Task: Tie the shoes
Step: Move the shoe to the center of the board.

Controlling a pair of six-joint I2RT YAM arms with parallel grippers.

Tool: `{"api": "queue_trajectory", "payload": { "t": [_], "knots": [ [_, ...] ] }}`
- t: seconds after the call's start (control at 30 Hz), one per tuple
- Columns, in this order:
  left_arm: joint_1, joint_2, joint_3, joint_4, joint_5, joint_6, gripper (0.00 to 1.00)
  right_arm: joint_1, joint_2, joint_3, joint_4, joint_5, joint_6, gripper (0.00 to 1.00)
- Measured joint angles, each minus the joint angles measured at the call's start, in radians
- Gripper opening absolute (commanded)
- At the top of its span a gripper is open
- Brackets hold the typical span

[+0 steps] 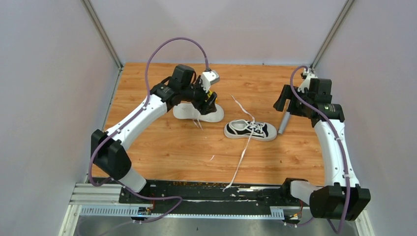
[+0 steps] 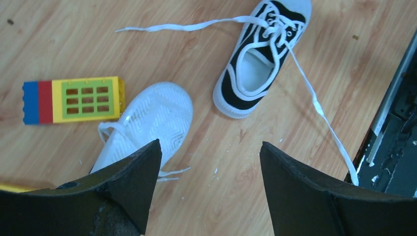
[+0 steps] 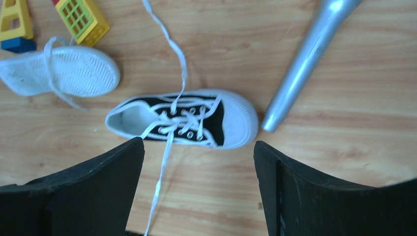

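Overhead, a small black canvas upright sneaker [image 1: 251, 130] with a white rubber sole is seen near the middle of the wooden counter [image 1: 162, 147], its long white laces [image 1: 242, 157] undone, one trailed toward the near edge and the other toward the back. The matching overturned sneaker [image 1: 199, 112] lies sole-up to its left, beneath the left gripper [image 1: 206, 101].

From the left wrist, the left gripper [image 2: 209, 147] is seen released and empty above the overturned sneaker's white sole, with a yellow, red and blue toy block [image 2: 74, 98] just beside it.

From the right wrist, the right gripper [image 3: 199, 142] is likewise spread with nothing held, over the upright sneaker, whose toe cap lies near a grey metal cylinder [image 3: 305, 59].

The overturned sneaker would probably best be righted first, taken by the sole edge. Each lace end should then be grasped close to the eyelets, so that slack is kept short.
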Motion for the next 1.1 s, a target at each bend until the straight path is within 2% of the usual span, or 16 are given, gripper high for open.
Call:
{"api": "queue_trajectory", "payload": {
  "t": [0.17, 0.3, 0.47, 0.6, 0.77, 0.9, 0.97, 1.0, 1.07, 1.1],
  "knots": [
    [-0.07, -0.003, -0.04, 0.073, 0.023, 0.039, 0.61, 0.0, -0.048, -0.083, -0.093, -0.074, 0.093, 0.82],
    [-0.164, 0.08, -0.021, 0.108, 0.026, 0.089, 0.59, -0.001, -0.059, -0.195, -0.095, -0.079, 0.144, 0.83],
    [-0.26, 0.294, 0.093, 0.161, -0.013, 0.118, 0.6, -0.038, -0.122, -0.265, -0.118, -0.082, 0.185, 0.82],
    [-0.283, 0.436, 0.163, 0.178, -0.065, 0.127, 0.56, -0.06, -0.179, -0.265, -0.117, -0.096, 0.199, 0.83],
    [-0.283, 0.543, 0.241, 0.178, -0.1, 0.16, 0.47, -0.063, -0.17, -0.265, -0.117, -0.113, 0.205, 0.82],
    [-0.283, 0.559, 0.254, 0.178, -0.11, 0.193, 0.36, -0.066, -0.149, -0.265, -0.117, -0.12, 0.21, 0.82],
    [-0.284, 0.558, 0.254, 0.179, -0.109, 0.204, 0.25, -0.066, -0.143, -0.265, -0.116, -0.124, 0.21, 0.82],
    [-0.285, 0.558, 0.254, 0.178, -0.109, 0.207, 0.14, -0.066, -0.142, -0.265, -0.116, -0.126, 0.21, 0.82],
    [-0.286, 0.558, 0.254, 0.178, -0.109, 0.217, 0.01, -0.068, -0.138, -0.265, -0.115, -0.131, 0.211, 0.82],
    [-0.287, 0.558, 0.254, 0.178, -0.109, 0.22, 0.0, -0.069, -0.138, -0.265, -0.114, -0.132, 0.211, 0.82]
  ]
}}
